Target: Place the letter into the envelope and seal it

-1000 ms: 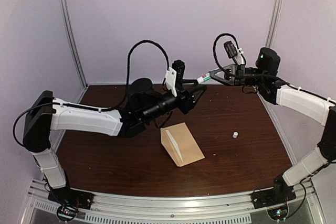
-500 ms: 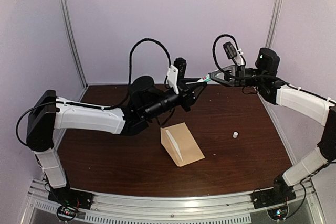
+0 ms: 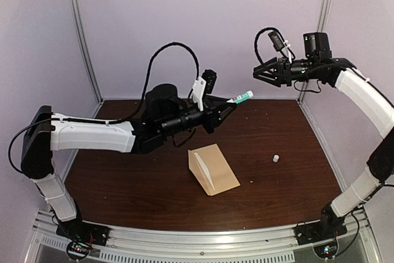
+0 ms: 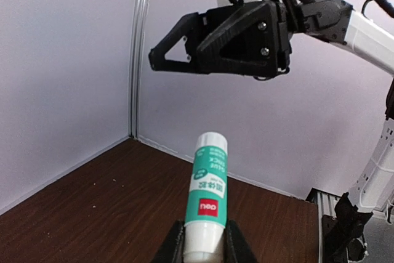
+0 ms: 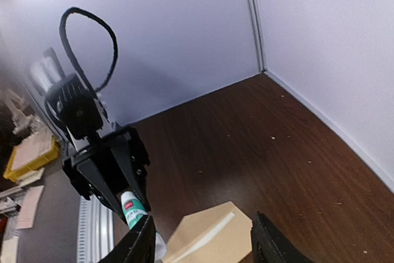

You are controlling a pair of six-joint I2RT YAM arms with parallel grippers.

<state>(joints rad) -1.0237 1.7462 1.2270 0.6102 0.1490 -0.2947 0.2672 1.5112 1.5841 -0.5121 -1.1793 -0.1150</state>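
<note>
The glue stick (image 4: 207, 195) carries a red "deli" logo (other print unclear).

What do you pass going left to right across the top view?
left wall post → envelope → small white cap → right wall post. The left hand with its glue stick and the right hand overlap these, so skipped.

Pale lilac walls (image 3: 203, 23) across the upper half of my overhead view, silvery corner posts (image 3: 80, 35) upper left and right, dark wood tabletop (image 3: 277, 195) below (soft, even light), metal rail (image 3: 203, 246) along the bottom edge.

gripped glue stick (image 4: 208, 194) (teal), right end effector (image 4: 157, 63) above
</note>
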